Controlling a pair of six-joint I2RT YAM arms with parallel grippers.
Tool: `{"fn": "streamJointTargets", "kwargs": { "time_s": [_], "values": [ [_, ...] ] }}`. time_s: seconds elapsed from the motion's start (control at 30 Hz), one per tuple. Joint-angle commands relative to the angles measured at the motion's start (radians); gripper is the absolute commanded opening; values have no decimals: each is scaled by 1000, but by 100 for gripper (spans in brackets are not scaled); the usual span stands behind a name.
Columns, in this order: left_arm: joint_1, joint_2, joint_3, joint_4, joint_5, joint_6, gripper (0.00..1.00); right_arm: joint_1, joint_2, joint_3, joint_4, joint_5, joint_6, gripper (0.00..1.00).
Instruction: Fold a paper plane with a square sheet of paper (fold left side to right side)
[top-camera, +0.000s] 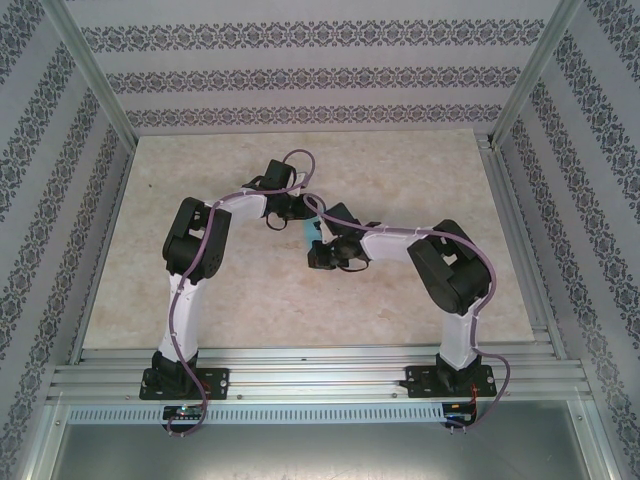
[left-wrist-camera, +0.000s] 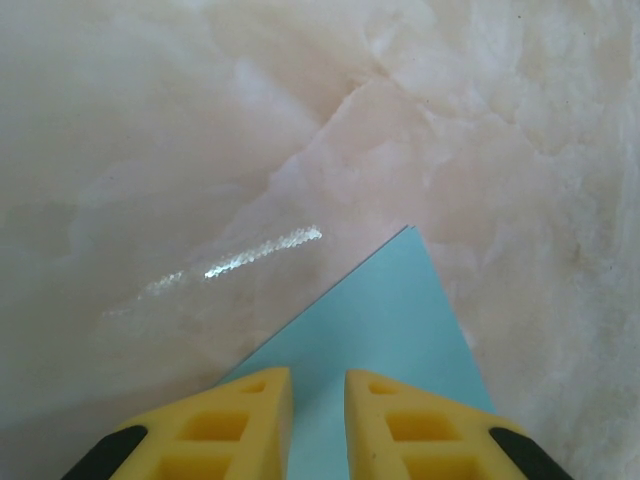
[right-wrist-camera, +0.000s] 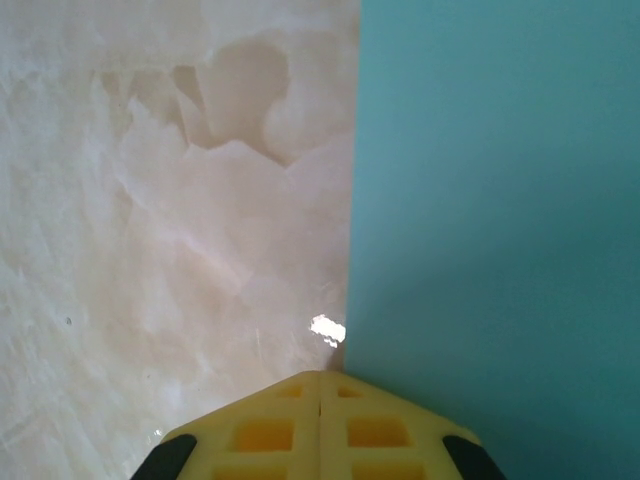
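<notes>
Our left gripper (left-wrist-camera: 318, 428) stands with its yellow fingers (left-wrist-camera: 232, 425) a narrow slit apart, and we see nothing pinched between them. The turquoise paper (left-wrist-camera: 390, 320) lies flat on the marbled tabletop (left-wrist-camera: 150, 150) beneath and ahead of those fingers. It shows through the slit and narrows to a sharp point just ahead and a little to the right of the tips. Our right gripper (right-wrist-camera: 320, 415) is pressed together, its tips meeting at the paper's straight edge. The paper spreads ahead and to its right, with bare tabletop to its left. From above, the two grippers sit close, a strip of paper showing between them.
</notes>
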Motion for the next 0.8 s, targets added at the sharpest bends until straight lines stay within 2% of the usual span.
{"fn": "streamJointTargets", "kwargs": {
  "time_s": [0.0,0.33,0.53,0.67,0.77],
  "values": [
    [2,83,-33,-145,-94,35,22,30,-5,-77,-125,-14,12,4],
    [2,52,-21,-149,-51,25,24,14,-120,-111,-141,-32,-3,6],
    [10,-15,68,-157,88,-17,32,-88,-243,-74,-130,-44,-34,24],
    [25,-75,140,-182,138,-33,38,-178,-248,-67,-109,-67,-48,31],
    [40,-141,129,-183,140,-33,41,-223,-210,-50,-91,-106,-47,36]
  ]
}}
